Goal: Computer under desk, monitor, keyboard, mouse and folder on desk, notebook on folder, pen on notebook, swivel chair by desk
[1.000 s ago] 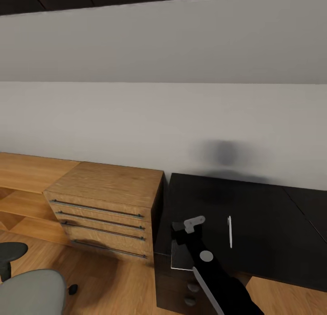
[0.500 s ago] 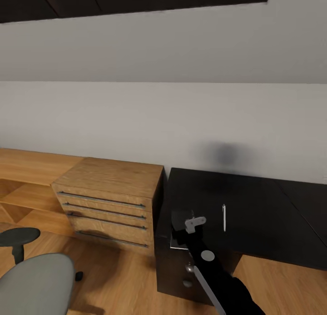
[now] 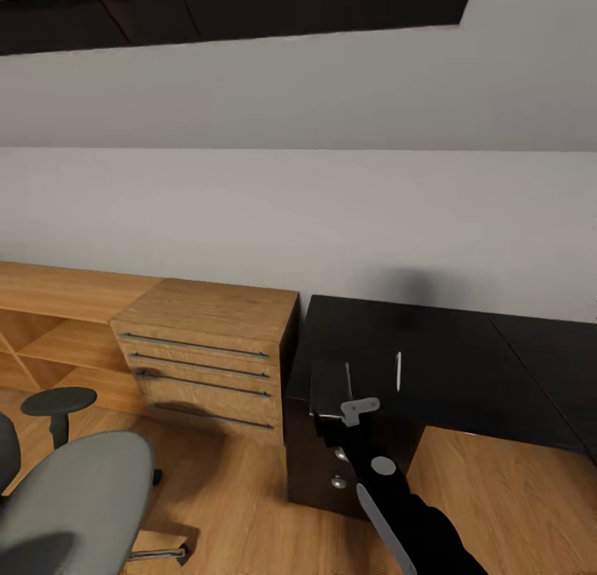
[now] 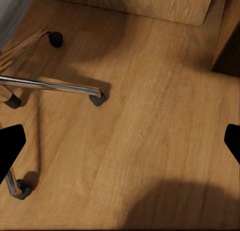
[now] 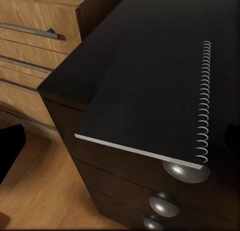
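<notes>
A black spiral-bound notebook (image 3: pixel 329 383) (image 5: pixel 150 101) lies on the left front corner of the black desk (image 3: pixel 464 367), its edge jutting out over the drawers. A thin white pen (image 3: pixel 399 370) rests on the desk just to the right of it. My right gripper (image 5: pixel 122 143) hangs open in front of the desk's edge, a little short of the notebook, with nothing between its fingers. The grey swivel chair (image 3: pixel 79 496) stands on the floor at the lower left. My left gripper (image 4: pixel 120 143) is open above the floor beside the chair's chrome base (image 4: pixel 50 85).
A wooden chest of drawers (image 3: pixel 207 351) stands against the desk's left side, with low wooden shelving (image 3: pixel 50 309) further left. Round knobs (image 5: pixel 184 171) mark the desk's own drawers. A black armrest (image 3: pixel 58 402) rises beside the chair. Wooden floor (image 3: pixel 240 500) lies between chair and desk.
The whole view has pulled back from the desk and shifted, so the camera moved. My right gripper now sits in front of the notebook rather than over it. More of the chair shows.
</notes>
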Controlling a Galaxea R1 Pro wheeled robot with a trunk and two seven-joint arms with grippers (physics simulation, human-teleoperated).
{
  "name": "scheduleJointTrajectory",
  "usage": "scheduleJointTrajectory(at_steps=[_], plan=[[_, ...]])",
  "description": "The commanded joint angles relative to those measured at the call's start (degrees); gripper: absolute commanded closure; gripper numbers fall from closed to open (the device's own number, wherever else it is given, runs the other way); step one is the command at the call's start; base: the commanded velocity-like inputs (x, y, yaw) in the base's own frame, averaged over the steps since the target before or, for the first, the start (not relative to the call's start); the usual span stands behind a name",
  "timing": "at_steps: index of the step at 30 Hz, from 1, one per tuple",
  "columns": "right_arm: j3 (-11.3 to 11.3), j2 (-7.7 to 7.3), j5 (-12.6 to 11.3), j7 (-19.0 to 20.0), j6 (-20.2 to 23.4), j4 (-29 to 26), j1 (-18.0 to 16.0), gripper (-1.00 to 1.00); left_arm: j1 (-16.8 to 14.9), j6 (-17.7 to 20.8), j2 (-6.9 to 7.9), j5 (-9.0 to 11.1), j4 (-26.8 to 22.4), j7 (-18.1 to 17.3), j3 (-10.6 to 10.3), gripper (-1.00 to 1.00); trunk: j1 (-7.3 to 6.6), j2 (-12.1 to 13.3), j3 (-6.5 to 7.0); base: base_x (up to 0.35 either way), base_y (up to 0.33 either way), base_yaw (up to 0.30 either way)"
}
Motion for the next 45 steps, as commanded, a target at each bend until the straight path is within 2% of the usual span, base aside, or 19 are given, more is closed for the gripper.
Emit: scheduleJointTrajectory(at_steps=[1, 3, 5, 8, 9, 11, 12, 13, 14, 15, 16, 18, 21, 22, 24, 28, 34, 41, 45], plan=[[0.1, -0.08, -0.6, -0.6, 0.2, -0.1, 0.0, -1.0, 0.0, -0.1, -0.02, -0.6, 0.0, 0.5, 0.1, -1.0, -0.01, 0.0, -0.06, -0.064, 0.0, 0.0], [-0.4, -0.12, -0.7, -1.0, 0.2, -0.1, 0.0, -1.0, 0.0, -0.1, -0.02, -0.6, 0.0, 0.5, 0.2, -1.0, -0.01, 0.0, -0.06, -0.046, 0.0, 0.0], [-1.8, -0.15, -1.3, -1.6, 0.2, -0.1, 0.0, -1.0, 0.0, -0.1, -0.02, -0.6, 0.0, 0.5, 0.2, -1.0, -0.01, 0.0, -0.06, -0.023, 0.0, 0.0], [-4.9, -0.2, -4.4, -2.1, 0.2, 0.0, 0.0, -1.0, 0.0, -0.1, -0.06, -0.6, 0.0, 0.5, 0.3, -1.0, -0.01, 0.0, -0.06, -0.011, 0.0, 0.0], [-6.8, -0.24, -7.1, -2.2, 0.2, 0.0, 0.0, -1.0, 0.0, -0.1, -0.08, -0.6, 0.0, 0.6, 0.4, -1.0, -0.01, 0.0, -0.06, -0.005, 0.0, 0.0], [-8.5, -0.36, -10.2, -2.2, 0.2, 0.1, 0.0, -1.0, 0.0, 0.0, -0.09, -0.6, 0.0, 0.6, 0.4, -1.0, -0.01, 0.0, -0.06, -0.004, 0.0, 0.0], [-9.8, -0.77, -13.3, -2.2, 0.2, 0.2, 0.0, -1.0, 0.0, 0.0, -0.09, -0.6, 0.0, 0.6, 0.4, -1.0, -0.01, 0.0, -0.06, -0.002, 0.0, 0.0], [-10.2, -1.09, -14.8, -2.2, 0.2, 0.3, 0.0, -1.0, 0.0, 0.0, -0.1, -0.5, 0.0, 0.6, 0.4, -1.0, -0.01, 0.0, -0.06, -0.002, 0.0, 0.0], [-10.6, -1.47, -16.2, -2.2, 0.2, 0.4, 0.0, -1.0, 0.0, 0.0, -0.1, -0.5, 0.0, 0.6, 0.5, -1.0, -0.01, 0.0, -0.06, -0.001, 0.0, 0.0], [-11.1, -2.34, -19.0, -2.1, 0.2, 0.5, 0.0, -1.0, 0.0, 0.0, -0.1, -0.5, 0.0, 0.6, 0.5, -1.0, 0.21, -0.4, -0.24, 0.0, 0.0, 0.0], [-11.3, -2.82, -20.3, -2.0, 0.2, 0.6, 0.0, -1.0, 0.0, 0.0, -0.1, -0.5, 0.0, 0.6, 0.5, -1.0, 0.43, -0.8, -0.42, 0.0, 0.0, 0.0], [-11.7, -4.63, -25.5, -1.9, 0.2, 0.7, 0.0, -1.0, -0.1, 0.0, -0.1, -0.5, 0.0, 0.6, 0.5, -1.0, 0.87, -1.6, -0.78, 0.0, 0.0, 0.0], [-11.8, -5.74, -29.2, -1.6, 0.2, 0.7, 0.0, -1.0, -0.1, 0.0, -0.11, -0.5, 0.0, 0.6, 0.5, -1.0, 1.52, -2.8, -1.31, 0.0, 0.0, 0.0], [-11.9, -6.37, -31.4, -1.3, 0.2, 0.7, 0.0, -1.0, 0.0, 0.0, -0.11, -0.5, 0.0, 0.6, 0.5, -1.0, 1.74, -3.2, -1.49, 0.0, 0.0, 0.0], [-11.9, -7.13, -34.1, -0.5, 0.2, 0.7, 0.0, -1.0, 0.0, 0.0, -0.11, -0.5, 0.0, 0.6, 0.5, -1.0, 2.18, -4.0, -1.85, 0.0, 0.0, 0.0], [-12.0, -8.06, -37.3, 1.1, 0.4, 1.1, 0.0, -1.0, 0.0, 0.0, -0.11, -0.5, 0.0, 0.6, 0.5, -1.0, 3.06, -5.6, -2.57, 0.0, 0.0, 0.0], [-12.0, -8.39, -40.6, 1.7, 0.6, 1.2, 0.0, -1.0, -0.1, 0.0, -0.11, -0.5, 0.0, 0.8, 0.5, -1.0, 4.38, -8.1, -3.65, 0.0, 0.0, 0.0], [-12.0, -8.89, -48.1, 1.9, 0.8, 1.2, 0.0, -1.0, -0.1, 0.0, -0.11, -0.5, 0.0, 1.0, 0.5, -1.0, 5.92, -10.9, -4.91, 0.0, 0.0, 0.0], [-12.0, -9.02, -49.7, 1.9, 0.9, 1.2, 0.0, -1.0, 0.0, 0.0, -0.11, -0.5, 0.0, 1.1, 0.5, -1.0, 6.8, -12.5, -5.62, 0.0, 0.0, 0.0]])
